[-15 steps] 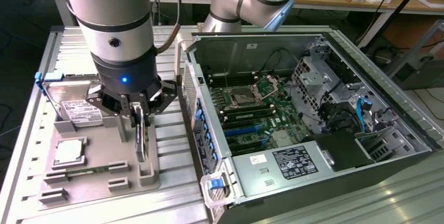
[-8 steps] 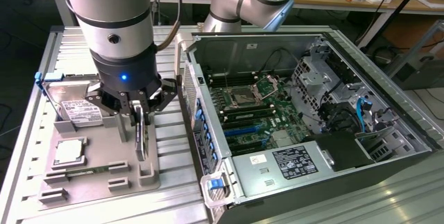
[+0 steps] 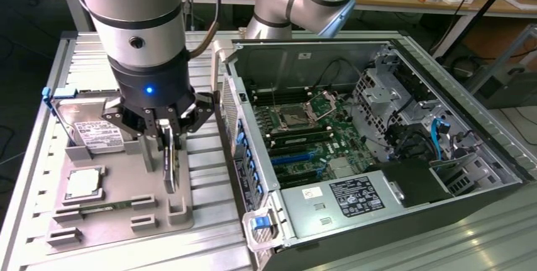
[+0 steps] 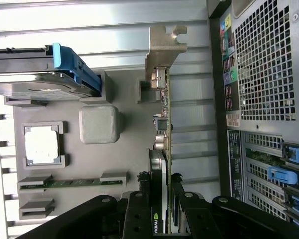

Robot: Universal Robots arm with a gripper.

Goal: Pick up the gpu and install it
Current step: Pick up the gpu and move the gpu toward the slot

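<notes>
Closest of all, the black gripper (image 4: pixel 162 209) is pinched narrow on the gpu (image 4: pixel 167 124), which is held upright in the air above the side of the grey tray (image 4: pixel 129 159) closest to the computer case (image 4: pixel 269 64). To do this well, I think the gpu should be kept upright and carried clear of the tray, so its bottom edge and its silver bracket (image 4: pixel 164 50) do not catch. A firm, steady hold matters, because something so thin can tip.
</notes>
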